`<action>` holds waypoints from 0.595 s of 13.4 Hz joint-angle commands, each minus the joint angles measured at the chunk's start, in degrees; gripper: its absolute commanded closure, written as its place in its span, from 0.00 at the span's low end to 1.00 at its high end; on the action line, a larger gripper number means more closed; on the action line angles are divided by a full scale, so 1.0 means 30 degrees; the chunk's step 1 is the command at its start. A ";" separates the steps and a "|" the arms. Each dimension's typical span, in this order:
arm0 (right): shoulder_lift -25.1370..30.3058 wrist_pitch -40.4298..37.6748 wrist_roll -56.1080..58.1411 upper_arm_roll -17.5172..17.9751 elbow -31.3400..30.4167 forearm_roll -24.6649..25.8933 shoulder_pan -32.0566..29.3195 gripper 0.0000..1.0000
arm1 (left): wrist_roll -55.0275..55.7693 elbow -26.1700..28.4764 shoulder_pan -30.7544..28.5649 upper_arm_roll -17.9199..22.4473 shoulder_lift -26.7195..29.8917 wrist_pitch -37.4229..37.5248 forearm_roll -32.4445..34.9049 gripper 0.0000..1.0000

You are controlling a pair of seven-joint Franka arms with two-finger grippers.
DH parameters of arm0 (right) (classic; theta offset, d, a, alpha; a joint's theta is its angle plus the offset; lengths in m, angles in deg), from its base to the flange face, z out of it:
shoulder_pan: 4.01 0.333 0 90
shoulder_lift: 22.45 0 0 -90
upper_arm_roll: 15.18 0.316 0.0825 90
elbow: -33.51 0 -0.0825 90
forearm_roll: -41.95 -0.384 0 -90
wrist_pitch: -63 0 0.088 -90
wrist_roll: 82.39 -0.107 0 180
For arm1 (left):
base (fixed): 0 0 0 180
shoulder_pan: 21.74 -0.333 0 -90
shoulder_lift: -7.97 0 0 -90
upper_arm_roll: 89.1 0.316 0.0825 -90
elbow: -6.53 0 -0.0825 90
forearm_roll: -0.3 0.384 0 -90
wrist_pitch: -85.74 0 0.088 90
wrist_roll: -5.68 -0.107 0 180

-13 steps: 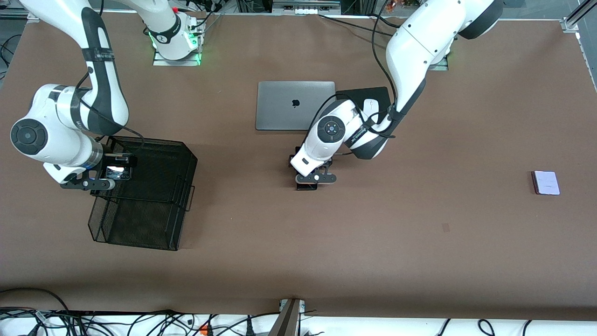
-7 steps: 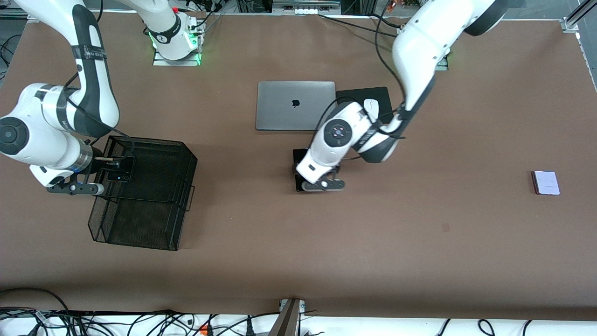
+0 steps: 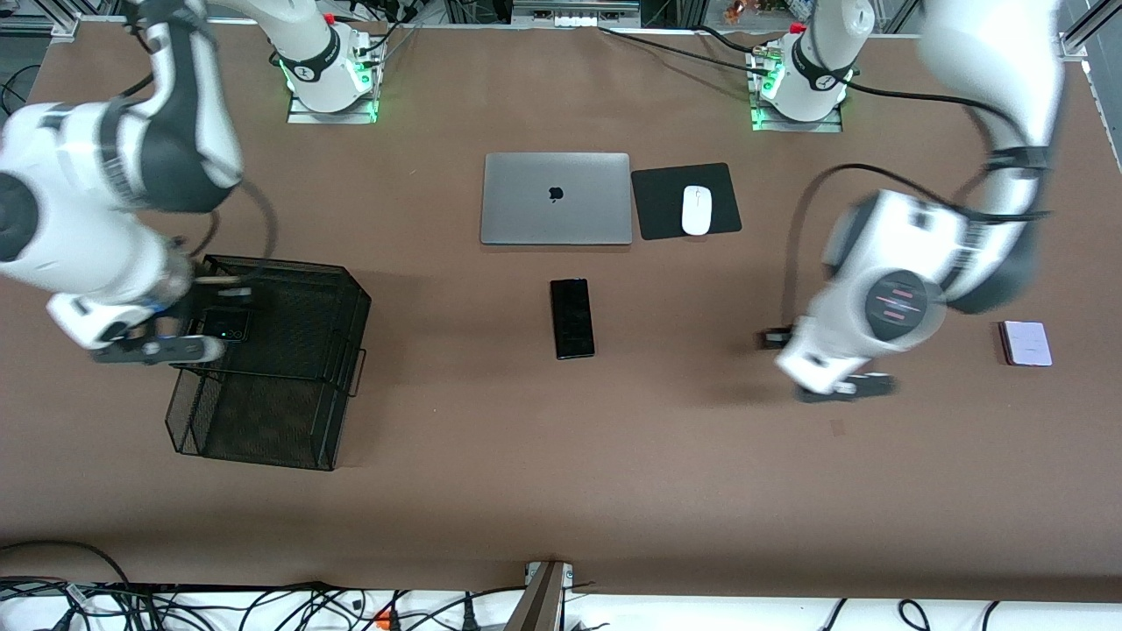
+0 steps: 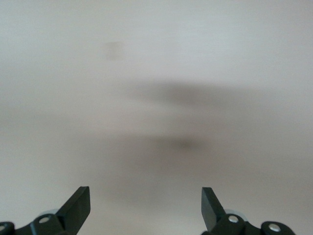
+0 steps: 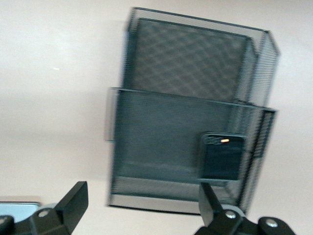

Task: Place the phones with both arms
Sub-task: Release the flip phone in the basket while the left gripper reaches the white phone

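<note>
One phone done: the flip phone lies in the mesh tray near the worktop's right-arm end. My right hand hangs over the tray rim, released and empty. The long black slab lies mid-worktop and the lavender phone near the left-arm end, both unplaced. My left hand hangs open between them. Brown worktop; cables along its edges.

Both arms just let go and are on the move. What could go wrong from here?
1. The left gripper, fingers open, travels over bare table toward the pale lavender phone near the table's edge; a low approach could nudge it outward.
2. The right gripper hangs over the black mesh tray holding the small black phone; it may snag the rim.
</note>
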 commanded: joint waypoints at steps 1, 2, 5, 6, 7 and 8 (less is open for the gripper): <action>-0.0350 -0.0032 -0.4004 -0.0049 0.0224 -0.0166 0.3119 0.00 | -0.3924 0.0731 -0.3581 -0.0364 0.0396 0.0439 0.0549 0.00; -0.0788 0.0290 -0.5093 0.0271 0.0311 -0.0166 0.4177 0.00 | -0.5799 0.0876 -0.5105 -0.0364 0.0309 0.0352 0.0579 0.00; -0.3184 0.1406 -0.8549 0.2287 0.2730 -0.0137 0.5913 0.00 | -0.9588 0.2221 -0.8390 -0.0335 0.0338 -0.1517 0.0608 0.00; -0.4267 0.1377 -0.9286 0.3166 0.4280 -0.0166 0.5974 0.00 | -1.0699 0.2660 -0.9301 -0.0335 0.0221 -0.2568 0.0608 0.00; -0.5177 0.1406 -0.9700 0.3986 0.5485 -0.0253 0.5975 0.00 | -1.2247 0.3419 -1.0470 -0.0335 0.0075 -0.4203 0.0637 0.00; -0.5970 0.1667 -1.0168 0.4662 0.6309 -0.0283 0.6004 0.00 | -1.3713 0.4296 -1.1642 -0.0335 0.0016 -0.6279 0.0638 0.00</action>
